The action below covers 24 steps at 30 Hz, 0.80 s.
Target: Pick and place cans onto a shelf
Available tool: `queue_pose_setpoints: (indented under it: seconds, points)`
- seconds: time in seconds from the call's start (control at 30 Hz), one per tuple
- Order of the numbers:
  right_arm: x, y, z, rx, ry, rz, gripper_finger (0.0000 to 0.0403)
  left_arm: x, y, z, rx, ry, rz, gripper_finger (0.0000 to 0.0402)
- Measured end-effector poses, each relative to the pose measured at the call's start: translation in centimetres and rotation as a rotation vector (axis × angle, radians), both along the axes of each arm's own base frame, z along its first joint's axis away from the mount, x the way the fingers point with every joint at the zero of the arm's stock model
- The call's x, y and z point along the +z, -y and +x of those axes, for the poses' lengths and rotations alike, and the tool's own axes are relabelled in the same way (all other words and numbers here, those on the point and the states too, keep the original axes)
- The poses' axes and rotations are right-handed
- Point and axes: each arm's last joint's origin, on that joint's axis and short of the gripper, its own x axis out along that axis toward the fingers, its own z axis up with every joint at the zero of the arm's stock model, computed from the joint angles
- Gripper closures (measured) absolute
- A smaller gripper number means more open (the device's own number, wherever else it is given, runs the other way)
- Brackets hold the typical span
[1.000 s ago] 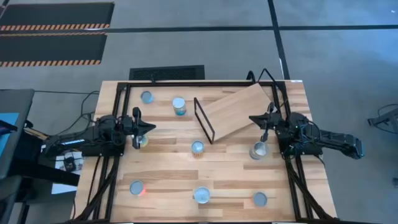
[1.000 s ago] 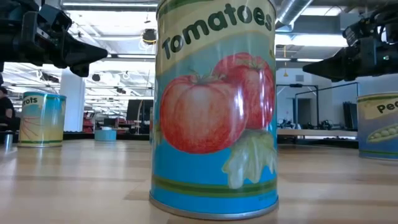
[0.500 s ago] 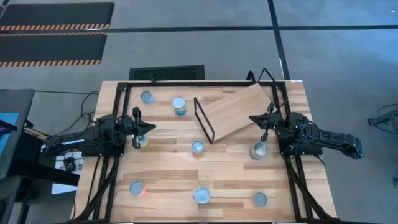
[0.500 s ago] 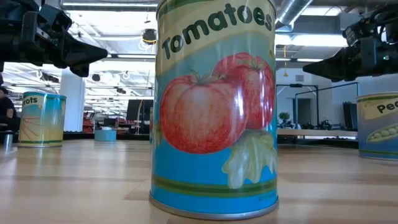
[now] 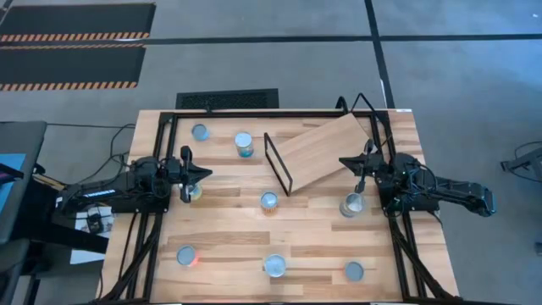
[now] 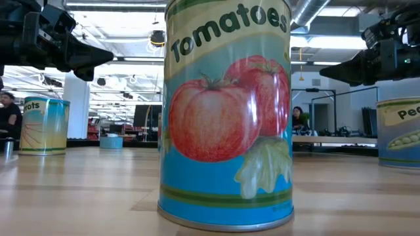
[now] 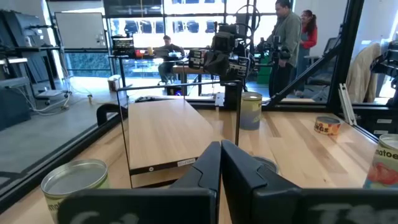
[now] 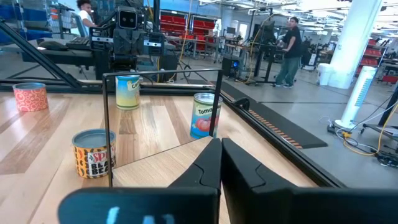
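Note:
Several cans stand upright on their bases on the plank table: two at the far left (image 5: 200, 132) (image 5: 244, 144), one in the middle (image 5: 268, 201), three along the near edge (image 5: 186, 255) (image 5: 274, 265) (image 5: 354, 271). The shelf (image 5: 320, 151) lies flat at the far right, with its black wire end (image 5: 278, 163) toward the middle. My left gripper (image 5: 205, 174) is shut and empty, above a can (image 5: 195, 193) at the left. My right gripper (image 5: 343, 161) is shut and empty over the shelf's near right corner, just beyond another can (image 5: 351, 204).
In the low view a tomato can (image 6: 226, 111) stands close in front, with a yellow can (image 6: 42, 124) to its left and a peas can (image 6: 400, 131) to its right. A black frame (image 5: 254, 112) rims the table. People move in the room behind.

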Motion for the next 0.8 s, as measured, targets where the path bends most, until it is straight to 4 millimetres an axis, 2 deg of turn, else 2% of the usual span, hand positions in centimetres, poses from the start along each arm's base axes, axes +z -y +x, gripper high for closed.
queue_pose_setpoints:
  seconds: [0.8]
  points:
    - [0.01, 0.00, 0.00, 0.000, 0.001, 0.000, 0.0375, 0.19, -0.16, -0.03, 0.053, 0.030, -0.079, 0.0400]
